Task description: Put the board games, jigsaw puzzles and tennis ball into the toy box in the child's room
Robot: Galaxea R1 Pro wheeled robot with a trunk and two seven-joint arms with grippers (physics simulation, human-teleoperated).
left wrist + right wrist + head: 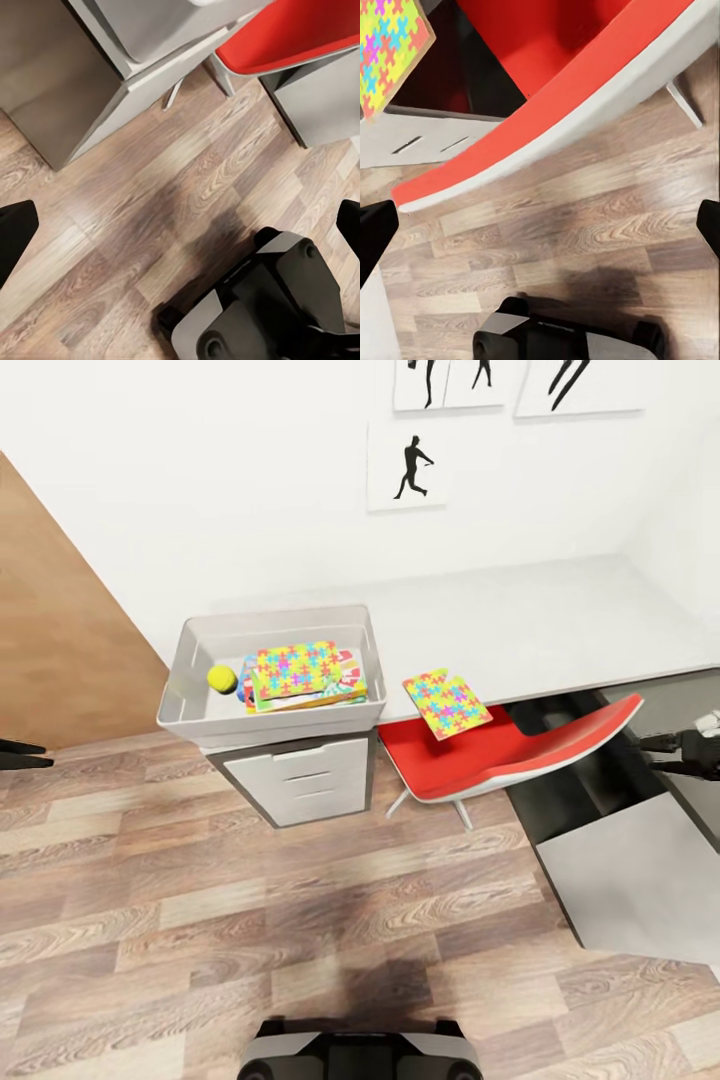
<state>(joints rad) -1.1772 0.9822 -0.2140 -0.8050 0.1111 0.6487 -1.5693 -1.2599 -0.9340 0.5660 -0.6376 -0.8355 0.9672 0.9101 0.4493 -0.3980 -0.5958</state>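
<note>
The toy box [196, 712] sits on the left end of the table [530, 620]. Inside it lie the tennis ball [221, 678] and one jigsaw puzzle [296, 668], which rests on a stack of board games [352, 671] whose edges peek out. A second jigsaw puzzle [446, 703] lies at the table's front edge, its corner overhanging; the right wrist view also catches this puzzle [386, 49]. My left gripper [20, 753] [182, 229] hangs open over the floor, left of the drawers. My right gripper [665, 752] [542, 229] is open, right of the chair. The bed is out of view.
A red chair [500, 750] is tucked under the table just below the loose puzzle. White drawers [300, 780] stand under the toy box. A lower dark-grey desk section [640, 860] runs along the right. Wood-plank floor [250, 920] lies between my base [360, 1055] and the table.
</note>
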